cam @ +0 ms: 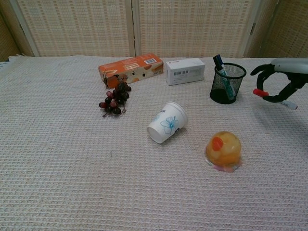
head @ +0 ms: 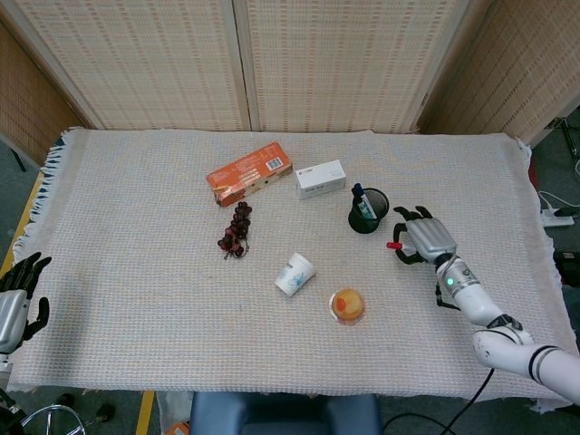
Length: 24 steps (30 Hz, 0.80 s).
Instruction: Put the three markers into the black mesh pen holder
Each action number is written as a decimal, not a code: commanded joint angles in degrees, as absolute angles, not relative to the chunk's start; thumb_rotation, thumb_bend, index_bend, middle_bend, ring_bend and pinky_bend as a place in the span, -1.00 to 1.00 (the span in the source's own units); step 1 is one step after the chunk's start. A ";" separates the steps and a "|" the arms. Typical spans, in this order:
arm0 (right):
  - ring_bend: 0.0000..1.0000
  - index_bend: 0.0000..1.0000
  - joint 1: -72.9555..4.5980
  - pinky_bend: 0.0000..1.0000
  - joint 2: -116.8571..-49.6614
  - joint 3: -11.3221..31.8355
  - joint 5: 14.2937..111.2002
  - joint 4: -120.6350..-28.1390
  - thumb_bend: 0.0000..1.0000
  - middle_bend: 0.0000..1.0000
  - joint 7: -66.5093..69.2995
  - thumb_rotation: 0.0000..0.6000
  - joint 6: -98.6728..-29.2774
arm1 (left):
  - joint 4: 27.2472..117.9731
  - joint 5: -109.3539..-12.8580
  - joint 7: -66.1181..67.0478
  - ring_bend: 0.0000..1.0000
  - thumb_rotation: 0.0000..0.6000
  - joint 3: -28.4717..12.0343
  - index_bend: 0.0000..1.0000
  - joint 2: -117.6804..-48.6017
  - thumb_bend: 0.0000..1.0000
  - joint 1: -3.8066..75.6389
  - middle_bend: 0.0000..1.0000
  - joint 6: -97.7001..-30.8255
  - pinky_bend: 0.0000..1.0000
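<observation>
The black mesh pen holder (head: 369,211) (cam: 227,83) stands right of centre with a blue-capped marker (cam: 223,76) leaning inside it. My right hand (head: 423,239) (cam: 283,82) hovers above the cloth just right of the holder and grips a red-capped marker (cam: 262,93) (head: 394,245), its red cap pointing toward the holder. My left hand (head: 16,303) rests open off the table's near left corner, holding nothing. No other marker shows on the table.
An orange box (head: 248,172), a white box (head: 320,178), dark grapes (head: 236,229), a tipped paper cup (head: 294,274) and a jelly cup (head: 347,305) lie left of and in front of the holder. The woven tablecloth (head: 136,272) covers the table.
</observation>
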<state>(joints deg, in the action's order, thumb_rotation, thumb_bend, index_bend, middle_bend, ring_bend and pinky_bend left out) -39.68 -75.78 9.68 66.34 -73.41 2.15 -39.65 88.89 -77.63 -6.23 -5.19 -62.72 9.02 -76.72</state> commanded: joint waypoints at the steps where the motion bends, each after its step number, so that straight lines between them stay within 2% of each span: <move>1: -0.70 0.11 -38.54 -1.00 -68.90 15.00 70.35 -82.95 -0.29 -0.87 13.51 1.00 -44.10 | 88.95 -77.79 -6.29 -1.00 1.00 -5.17 -0.80 -62.63 0.21 8.97 -1.00 -76.88 -0.79; 5: -0.69 0.13 -38.33 -1.00 -66.81 18.52 73.78 -84.22 -0.29 -0.86 26.90 1.00 -45.86 | 89.20 -78.02 -6.34 -1.00 1.00 -5.15 -0.80 -62.51 0.21 8.83 -1.00 -77.25 -0.79; 9: -0.69 0.14 -40.40 -1.00 -69.05 20.42 77.45 -78.28 -0.29 -0.86 41.72 1.00 -45.41 | 89.49 -78.08 -6.24 -1.00 1.00 -5.17 -0.80 -62.40 0.21 8.81 -1.00 -77.37 -0.79; 16: -0.69 0.16 -45.46 -1.00 -79.00 19.06 83.32 -60.91 -0.29 -0.86 60.78 1.00 -46.35 | 89.27 -77.80 -6.54 -1.00 1.00 -5.21 -0.80 -62.47 0.21 8.89 -1.00 -77.00 -0.79; 24: -0.69 0.18 -50.79 -1.00 -88.27 14.98 86.98 -43.50 -0.28 -0.86 73.61 1.00 -45.24 | 88.50 -77.31 -7.20 -1.00 1.00 -5.30 -0.80 -62.64 0.21 9.08 -1.00 -76.27 -0.79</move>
<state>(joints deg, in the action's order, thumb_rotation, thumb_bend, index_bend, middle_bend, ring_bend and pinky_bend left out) -47.81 -83.85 16.99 84.54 -49.47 69.55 -45.75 88.53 -77.33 -7.17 -5.29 -62.61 9.06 -76.29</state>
